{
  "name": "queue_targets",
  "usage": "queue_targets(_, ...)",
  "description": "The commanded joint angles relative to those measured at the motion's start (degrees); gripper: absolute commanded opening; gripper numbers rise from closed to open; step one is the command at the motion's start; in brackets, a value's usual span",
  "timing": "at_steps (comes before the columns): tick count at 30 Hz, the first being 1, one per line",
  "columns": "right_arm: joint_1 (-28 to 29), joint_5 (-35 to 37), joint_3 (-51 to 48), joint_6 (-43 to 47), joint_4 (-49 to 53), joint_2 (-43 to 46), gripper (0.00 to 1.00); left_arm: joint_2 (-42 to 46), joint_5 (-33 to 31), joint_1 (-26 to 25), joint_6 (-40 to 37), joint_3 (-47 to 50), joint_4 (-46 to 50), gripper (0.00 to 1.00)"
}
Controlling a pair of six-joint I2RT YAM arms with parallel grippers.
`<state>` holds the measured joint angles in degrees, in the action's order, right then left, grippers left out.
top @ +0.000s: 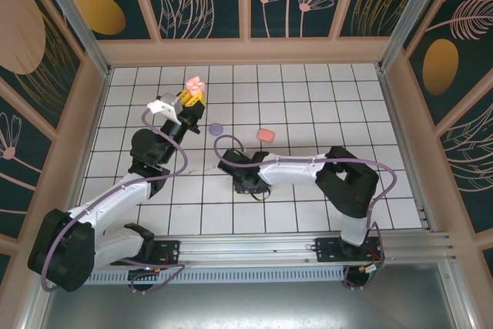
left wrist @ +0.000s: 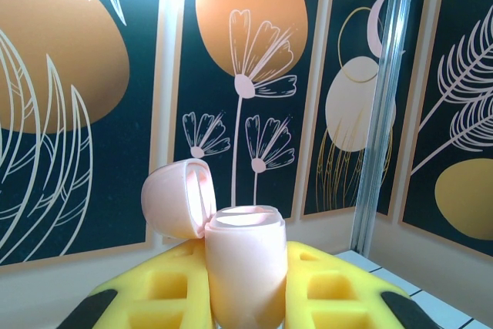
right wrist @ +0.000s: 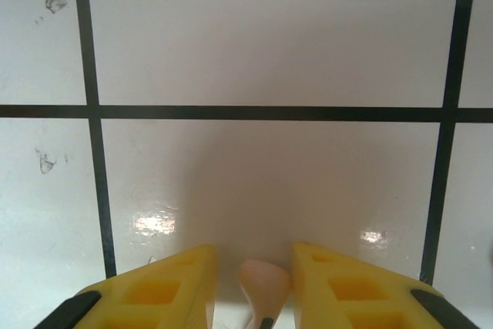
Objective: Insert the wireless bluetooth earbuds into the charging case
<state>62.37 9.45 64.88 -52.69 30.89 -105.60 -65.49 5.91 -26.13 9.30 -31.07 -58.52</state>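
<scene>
My left gripper (top: pixel 190 99) is raised over the far left of the floor, shut on a pale pink charging case (left wrist: pixel 246 267) that stands upright between its yellow fingers. The case's lid (left wrist: pixel 177 198) is swung open to the left. The same case (top: pixel 195 83) shows at the tip of the left arm from above. My right gripper (top: pixel 245 184) points down, close to the white tiled floor in the middle. A pale pink earbud (right wrist: pixel 263 283) sits between its yellow fingers (right wrist: pixel 339 283), head forward and stem toward the camera. The right gripper (right wrist: pixel 254 250) is still partly open around it.
A lilac case (top: pixel 216 128) and a coral-pink case (top: pixel 266 135) lie on the floor between the two grippers. Patterned walls and metal posts (top: pixel 73 17) enclose the tiled area. The right arm (top: pixel 308 167) stretches left across the middle.
</scene>
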Motion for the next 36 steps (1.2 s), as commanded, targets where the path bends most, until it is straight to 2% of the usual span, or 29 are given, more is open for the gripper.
queue_targets(1,0.74,-0.67,0.08,-1.10,0.80,-1.66,0.29,1.35,0.15,0.29,0.72,0.39,-2.95,0.00)
queue_targets(8,0.74,-0.84,-0.78,-1.10,-0.45,-1.72,0.16,1.42,0.24,0.29,1.46,0.73,-3.02,0.00)
queue_targets(12,0.71,-0.22,-1.32,-0.87,-1.09,-0.61,0.15,1.52,0.63,0.27,1.94,0.89,-3.10,0.00)
queue_targets(18,-0.03,5.12,-0.98,1.77,-0.29,5.09,0.15,2.13,2.32,0.28,1.54,1.25,-2.42,0.00)
queue_targets(28,-4.61,14.29,3.36,14.66,-0.26,21.69,0.15,4.21,12.37,0.24,-2.16,4.18,-1.18,0.00)
queue_targets(36,-9.34,13.27,11.31,29.03,-4.95,30.46,0.15,2.73,23.85,0.20,-5.66,8.16,-5.32,0.00)
